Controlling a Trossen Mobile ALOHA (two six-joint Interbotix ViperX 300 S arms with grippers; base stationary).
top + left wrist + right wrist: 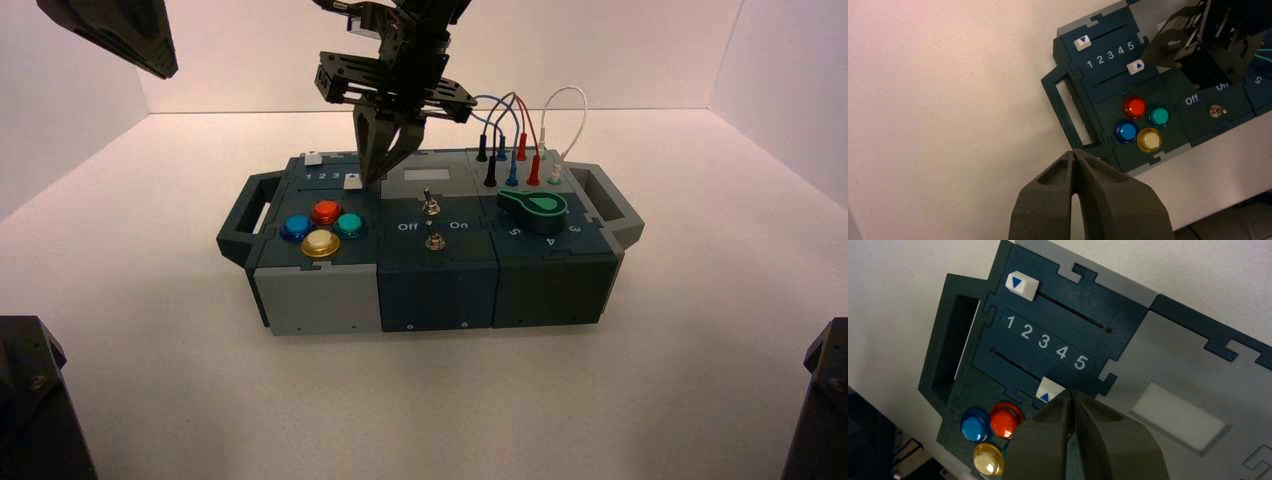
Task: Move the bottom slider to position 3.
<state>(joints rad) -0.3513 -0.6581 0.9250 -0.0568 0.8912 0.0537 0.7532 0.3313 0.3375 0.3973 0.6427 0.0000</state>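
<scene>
Both jaws were closed: right gripper [1072,391] beside bottom slider [1049,389], left gripper [1074,152] off the box's [437,290] left edge; only wrist views showed the row's 5 [1081,362].

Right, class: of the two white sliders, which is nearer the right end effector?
The bottom slider, beside the right end effector; the top slider sits farther off, near digit 1.

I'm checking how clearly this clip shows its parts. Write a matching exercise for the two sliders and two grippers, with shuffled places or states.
A. top slider
B. bottom slider
C. right gripper
D. left gripper

1. past the 3, towards the 5
2. shut, off to the box's left
3. near the 1
4. shut, right by a slider

Pairs: A-3, B-1, C-4, D-2
</scene>
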